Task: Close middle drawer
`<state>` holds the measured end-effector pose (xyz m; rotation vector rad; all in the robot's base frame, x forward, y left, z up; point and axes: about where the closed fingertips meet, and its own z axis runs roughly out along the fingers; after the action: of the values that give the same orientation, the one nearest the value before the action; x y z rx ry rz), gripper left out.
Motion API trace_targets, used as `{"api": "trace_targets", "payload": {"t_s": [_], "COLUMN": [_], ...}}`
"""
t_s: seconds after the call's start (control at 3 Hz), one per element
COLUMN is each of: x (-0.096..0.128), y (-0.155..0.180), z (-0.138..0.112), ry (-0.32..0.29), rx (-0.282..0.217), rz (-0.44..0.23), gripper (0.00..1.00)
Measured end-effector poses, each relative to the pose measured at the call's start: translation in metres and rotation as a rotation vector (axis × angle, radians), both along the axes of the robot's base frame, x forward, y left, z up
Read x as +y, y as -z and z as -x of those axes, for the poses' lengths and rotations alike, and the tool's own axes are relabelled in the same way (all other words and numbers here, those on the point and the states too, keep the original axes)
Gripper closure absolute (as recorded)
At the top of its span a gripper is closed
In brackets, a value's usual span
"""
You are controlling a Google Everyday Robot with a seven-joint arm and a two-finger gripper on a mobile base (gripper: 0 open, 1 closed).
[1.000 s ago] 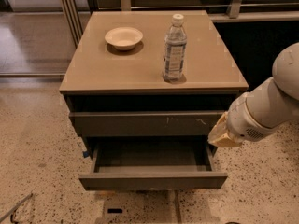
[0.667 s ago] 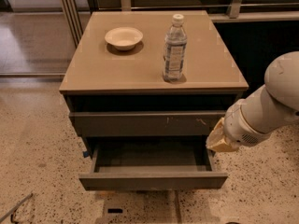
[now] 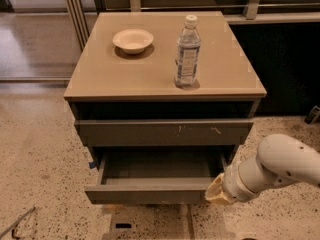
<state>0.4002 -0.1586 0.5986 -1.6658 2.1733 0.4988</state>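
The middle drawer [image 3: 150, 194] stands pulled out of the cabinet, and its grey inside [image 3: 160, 165] is empty. Its plain dark front faces me, low in the camera view. Above it is the drawer front with pale scratch marks [image 3: 165, 132], pushed in. My gripper [image 3: 215, 189] is the tan end of the white arm [image 3: 282, 168], which comes in from the right. It sits right at the right end of the middle drawer's front. I cannot tell whether it touches the front.
On the tan cabinet top [image 3: 100, 79] stand a white bowl [image 3: 133, 40] and a water bottle [image 3: 187, 51]. A dark panel [image 3: 290, 64] is to the right, speckled floor [image 3: 40, 174] all around, and a metal post [image 3: 75, 14] behind on the left.
My arm and gripper have moved down and a little left, from beside the upper drawer front to the right end of the open middle drawer's front. The drawer has not moved.
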Motion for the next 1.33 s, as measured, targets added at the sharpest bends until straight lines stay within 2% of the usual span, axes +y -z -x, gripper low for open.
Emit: {"api": "trace_targets", "payload": {"t_s": [0.33,0.67,1.0,1.33], "x": [0.007,0.016,0.016,0.008], "y": [0.077,0.136,0.137,0.161], "z": [0.007,0.018,0.017,0.011], "ry": [0.018,0.017,0.018,0.040], "rx": [0.075,0.149,0.146,0.082], "rz": [-0.081,-0.137,-0.138,-0.150], "gripper": [1.00,1.00,1.00,1.00]}}
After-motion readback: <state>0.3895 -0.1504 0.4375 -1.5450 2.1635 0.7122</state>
